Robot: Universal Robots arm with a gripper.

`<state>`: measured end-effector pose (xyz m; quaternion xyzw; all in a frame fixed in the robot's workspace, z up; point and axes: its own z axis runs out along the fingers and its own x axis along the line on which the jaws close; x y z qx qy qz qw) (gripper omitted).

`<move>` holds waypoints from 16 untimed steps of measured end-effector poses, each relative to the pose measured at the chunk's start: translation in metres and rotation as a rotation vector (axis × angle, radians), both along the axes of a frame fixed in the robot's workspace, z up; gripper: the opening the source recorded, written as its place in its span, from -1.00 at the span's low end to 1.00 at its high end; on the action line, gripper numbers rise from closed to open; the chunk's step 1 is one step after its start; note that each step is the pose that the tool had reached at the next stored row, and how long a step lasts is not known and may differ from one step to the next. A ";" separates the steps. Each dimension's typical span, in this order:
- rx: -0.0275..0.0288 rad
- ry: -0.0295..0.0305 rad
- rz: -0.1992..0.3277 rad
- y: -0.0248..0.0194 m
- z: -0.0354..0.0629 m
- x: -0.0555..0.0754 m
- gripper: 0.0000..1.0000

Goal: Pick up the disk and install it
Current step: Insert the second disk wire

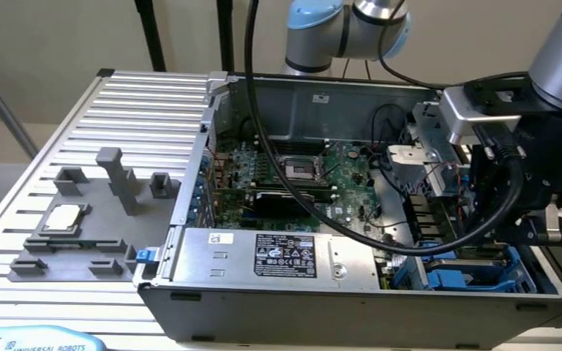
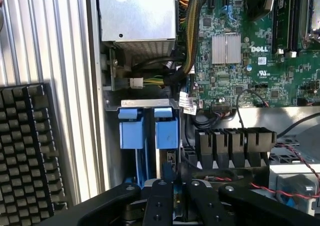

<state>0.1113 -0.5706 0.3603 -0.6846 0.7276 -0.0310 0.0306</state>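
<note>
gripper (image 2: 172,198): black fingers nearly closed, pinching blue-railed silver disk (image 2: 167,158) | disk: upright on edge, aligned for blue plastic drive bay (image 2: 147,128) | site: open grey computer case (image 1: 261,289)

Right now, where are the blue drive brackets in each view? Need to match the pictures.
Exterior view: the blue drive brackets sit in the case's near corner on the exterior view's right, beside the silver box with the black label.
Wrist view: the blue drive brackets are just ahead of the claw, against the case wall.
Shared landmark: the green motherboard.
</note>
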 end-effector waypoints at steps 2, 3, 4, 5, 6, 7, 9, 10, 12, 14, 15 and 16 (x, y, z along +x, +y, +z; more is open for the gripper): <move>-0.0008 -0.0119 0.001 0.0000 -0.0022 0.000 -0.67; -0.0010 -0.0159 0.002 0.0000 -0.0035 -0.001 -0.67; -0.0011 -0.0188 0.002 0.0000 -0.0050 -0.001 -0.67; -0.0012 -0.0204 0.002 0.0000 -0.0066 -0.001 -0.67; -0.0012 -0.0219 0.003 0.0000 -0.0085 -0.002 -0.67; -0.0011 -0.0229 0.003 0.0000 -0.0102 -0.002 -0.67; -0.0011 -0.0249 0.003 0.0003 -0.0124 -0.002 -0.67; -0.0013 -0.0260 0.003 0.0005 -0.0131 -0.002 -0.67; -0.0012 -0.0285 0.004 0.0009 -0.0143 -0.002 -0.67; -0.0010 -0.0316 0.004 0.0014 -0.0154 -0.002 -0.67; -0.0012 -0.0331 0.004 0.0017 -0.0158 -0.002 -0.67; -0.0012 -0.0345 0.004 0.0019 -0.0163 -0.002 -0.67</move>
